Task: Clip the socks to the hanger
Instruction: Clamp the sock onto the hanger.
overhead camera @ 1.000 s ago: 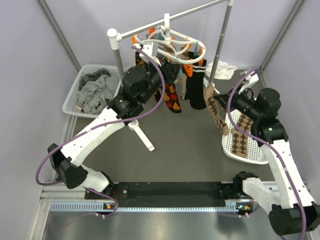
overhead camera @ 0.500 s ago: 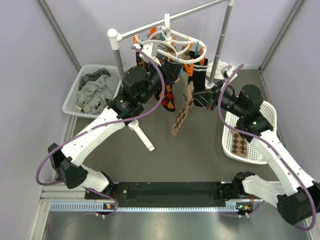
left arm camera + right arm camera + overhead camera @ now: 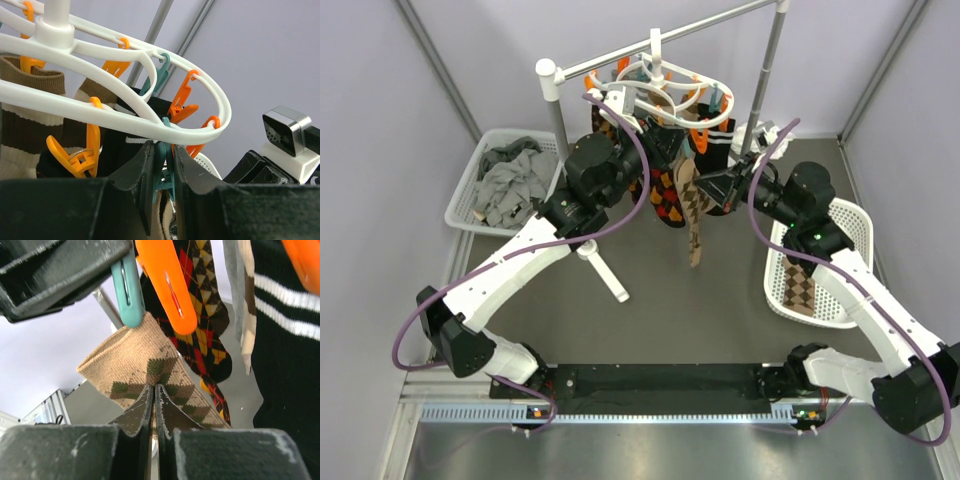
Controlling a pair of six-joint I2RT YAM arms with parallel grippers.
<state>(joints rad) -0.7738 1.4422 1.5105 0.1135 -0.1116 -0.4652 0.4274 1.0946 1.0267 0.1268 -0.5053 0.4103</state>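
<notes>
The left gripper (image 3: 162, 197) clamps a teal clip (image 3: 163, 172) on the hanger (image 3: 115, 120), while the right gripper (image 3: 153, 392) pinches 1 tan sock (image 3: 135, 362) beneath that clip.

Pale lilac walls (image 3: 380, 120) enclose a dark grey floor (image 3: 690, 310); a rail stand (image 3: 769, 75) rises at the back, a basket (image 3: 463, 195) to its left, another basket (image 3: 840, 303) to its right.
</notes>
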